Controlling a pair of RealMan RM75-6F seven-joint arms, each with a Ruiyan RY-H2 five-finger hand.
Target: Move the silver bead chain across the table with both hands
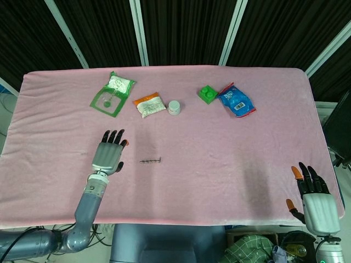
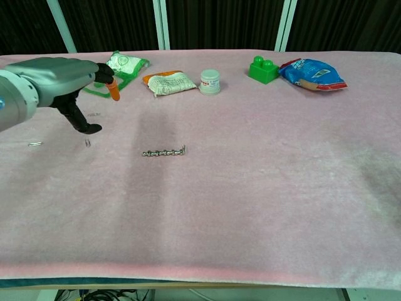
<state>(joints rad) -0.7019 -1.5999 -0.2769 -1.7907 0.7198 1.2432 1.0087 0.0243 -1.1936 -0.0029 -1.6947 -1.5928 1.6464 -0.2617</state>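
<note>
The silver bead chain (image 1: pixel 150 161) (image 2: pixel 164 152) lies straight and short on the pink cloth, left of the table's middle. My left hand (image 1: pixel 108 154) (image 2: pixel 59 84) hovers above the cloth just left of the chain, fingers spread and holding nothing. It is apart from the chain. My right hand (image 1: pixel 314 197) is over the table's near right corner, fingers spread and empty. The chest view does not show the right hand.
Along the far side lie a green packet (image 1: pixel 112 93), an orange and white pouch (image 1: pixel 149 104), a small white jar (image 1: pixel 174 107), a green block (image 1: pixel 207 93) and a blue snack bag (image 1: pixel 236 100). Small metal clips (image 2: pixel 88 143) lie under the left hand.
</note>
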